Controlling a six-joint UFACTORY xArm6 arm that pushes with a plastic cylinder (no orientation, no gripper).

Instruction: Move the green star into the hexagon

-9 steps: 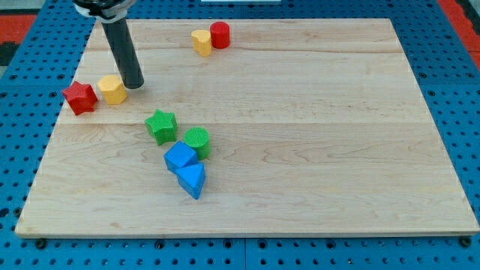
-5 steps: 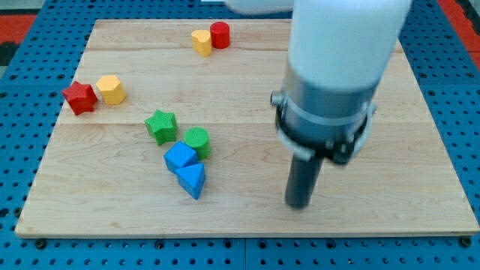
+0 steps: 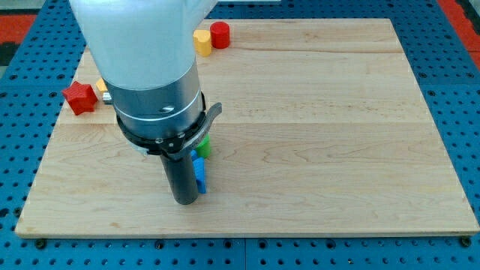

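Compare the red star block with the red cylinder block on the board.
The red star has a jagged, pointed outline; the red cylinder is round with a flat circular top. The red star sits near the view's left edge of the board; the red cylinder sits near the view's top. A yellow block touches the red cylinder; what neighbours the red star is largely hidden by the arm. Both are red and fully visible.

Pale wooden board (image 3: pixel 337 135) with visible grain and a smooth matt finish, blue perforated metal table (image 3: pixel 465 90) beneath, matt dark rod (image 3: pixel 182 176), glossy white arm shell (image 3: pixel 135 37) above a brushed grey metal collar (image 3: pixel 157 101), matt plastic-looking red star (image 3: pixel 79 97)
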